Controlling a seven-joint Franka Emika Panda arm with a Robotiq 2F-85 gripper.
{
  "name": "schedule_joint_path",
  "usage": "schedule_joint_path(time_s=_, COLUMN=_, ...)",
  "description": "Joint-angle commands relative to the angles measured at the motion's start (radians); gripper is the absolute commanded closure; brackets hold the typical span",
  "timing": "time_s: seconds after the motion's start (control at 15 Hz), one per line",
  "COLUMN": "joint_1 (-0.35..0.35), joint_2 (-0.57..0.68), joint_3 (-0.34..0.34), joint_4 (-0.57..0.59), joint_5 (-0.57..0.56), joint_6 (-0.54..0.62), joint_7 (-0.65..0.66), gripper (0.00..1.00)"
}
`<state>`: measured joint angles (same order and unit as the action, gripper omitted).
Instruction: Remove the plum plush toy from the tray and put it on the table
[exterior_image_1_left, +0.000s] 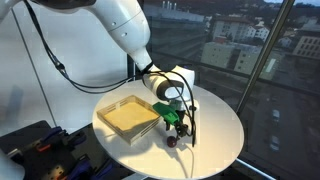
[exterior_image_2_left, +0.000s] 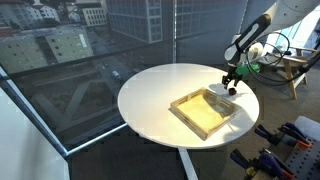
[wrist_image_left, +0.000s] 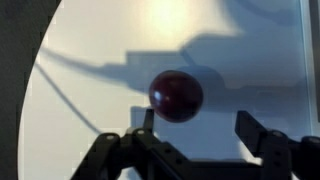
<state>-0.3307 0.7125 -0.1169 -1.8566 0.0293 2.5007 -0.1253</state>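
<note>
Dark reddish-purple, round and faintly glossy, the plum plush toy (wrist_image_left: 176, 94) lies on the round white table (wrist_image_left: 90, 50), outside the shallow pale yellow tray (exterior_image_1_left: 114, 105). The black gripper (wrist_image_left: 195, 115) stands spread wider than the toy, gripping nothing.

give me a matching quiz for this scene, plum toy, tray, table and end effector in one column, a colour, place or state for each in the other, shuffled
Column one:
1. plum toy
2. tray
3. table
4. end effector

Column two:
a. square, pale yellow
b. jaws apart, holding nothing
c. dark red, lying on the tabletop outside the tray
d. round, white top

Pairs: 1-c, 2-a, 3-d, 4-b
</note>
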Motion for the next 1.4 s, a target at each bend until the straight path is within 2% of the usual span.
schedule_joint_path(time_s=0.0, joint_1=-0.015, joint_2=0.008, joint_3=0.008, joint_4=0.021, joint_5=0.019, joint_6=0.002, joint_7=-0.030, gripper=0.00)
schedule_joint_path(time_s=1.33, joint_1=-0.009, joint_2=-0.048, joint_3=0.010, joint_4=0.015, joint_5=0.018, joint_6=-0.027, joint_7=-0.033, gripper=0.00)
